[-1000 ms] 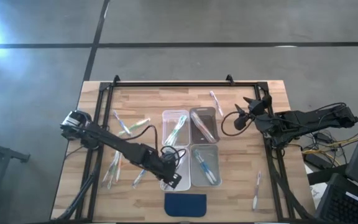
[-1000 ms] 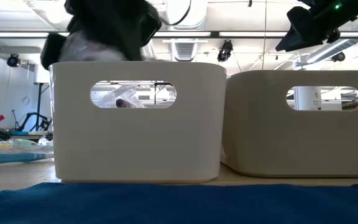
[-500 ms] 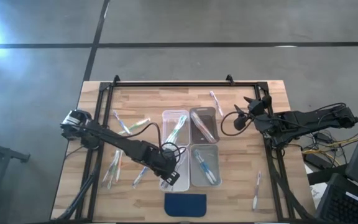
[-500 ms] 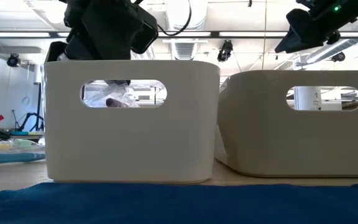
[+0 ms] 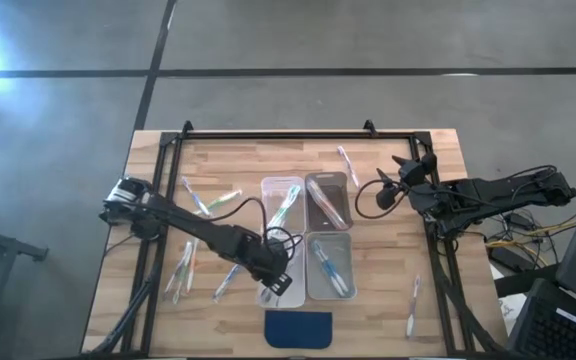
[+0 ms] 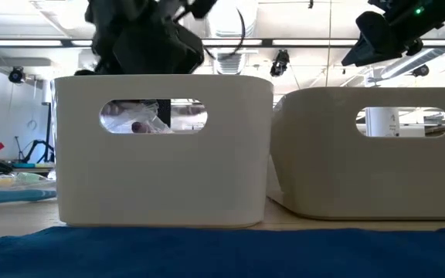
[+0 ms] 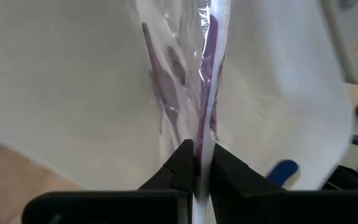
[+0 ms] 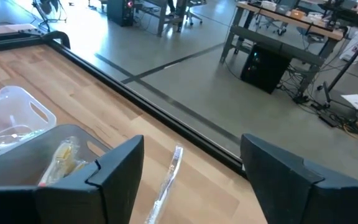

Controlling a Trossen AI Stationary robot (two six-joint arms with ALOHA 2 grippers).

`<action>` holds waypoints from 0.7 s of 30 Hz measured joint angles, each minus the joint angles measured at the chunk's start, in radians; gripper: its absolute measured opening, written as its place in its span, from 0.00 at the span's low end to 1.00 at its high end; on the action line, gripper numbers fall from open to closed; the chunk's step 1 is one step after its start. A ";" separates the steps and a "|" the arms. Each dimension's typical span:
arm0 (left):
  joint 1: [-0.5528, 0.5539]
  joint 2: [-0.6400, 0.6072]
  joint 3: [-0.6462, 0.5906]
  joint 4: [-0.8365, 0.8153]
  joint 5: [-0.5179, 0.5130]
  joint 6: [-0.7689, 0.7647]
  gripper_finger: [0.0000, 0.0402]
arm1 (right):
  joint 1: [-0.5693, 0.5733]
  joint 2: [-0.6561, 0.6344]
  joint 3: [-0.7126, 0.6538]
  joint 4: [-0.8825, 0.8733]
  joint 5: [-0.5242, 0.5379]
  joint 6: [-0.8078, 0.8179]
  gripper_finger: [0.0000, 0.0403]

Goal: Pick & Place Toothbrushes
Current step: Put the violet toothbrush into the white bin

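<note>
My left gripper (image 5: pixel 274 278) hangs over the near-left clear bin (image 5: pixel 279 290) and is shut on a wrapped toothbrush with purple accents (image 7: pixel 207 74). The low view shows its fingers reaching down behind that bin's rim (image 6: pixel 161 77). Loose toothbrushes lie flat on the table's left part (image 5: pixel 200 202) (image 5: pixel 181 272), near the far edge (image 5: pixel 346 163) and at the near right (image 5: pixel 413 305). Others lie in the far-left bin (image 5: pixel 283 205) and the near-right bin (image 5: pixel 330 268). My right gripper (image 5: pixel 404 173) waits open by the table's right edge, touching nothing. My left gripper pinches the wrapped toothbrush between its two fingers (image 7: pixel 184 163), on the whitish shaft (image 7: pixel 204 134) below the purple part. The fingers come from above, pointing down, and lie across the shaft. The brush runs on ahead of the fingers into the near-left bin; its far end is cut off.
Four clear bins stand in a two-by-two block mid-table, the far-right one (image 5: pixel 328 198) among them. A dark blue pad (image 5: pixel 299 328) lies at the near edge. A black frame rail (image 5: pixel 278 135) runs along the far side. Bare wood lies between the bins and the right arm.
In the low view the near-left bin has slid a little toward the table's left and near edges. The left gripper has shifted slightly down into it, staying shut on the brush. The right arm has kept still.
</note>
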 joint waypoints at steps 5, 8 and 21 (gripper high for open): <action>0.018 0.064 0.000 0.021 0.071 0.012 0.09 | 0.000 0.000 0.000 0.000 0.000 0.000 0.59; 0.023 0.093 0.000 0.027 0.100 0.012 0.09 | 0.000 0.000 0.000 -0.001 0.000 0.000 0.58; 0.047 0.097 0.003 0.082 0.100 0.043 0.17 | 0.000 0.000 0.000 -0.002 0.000 -0.001 0.63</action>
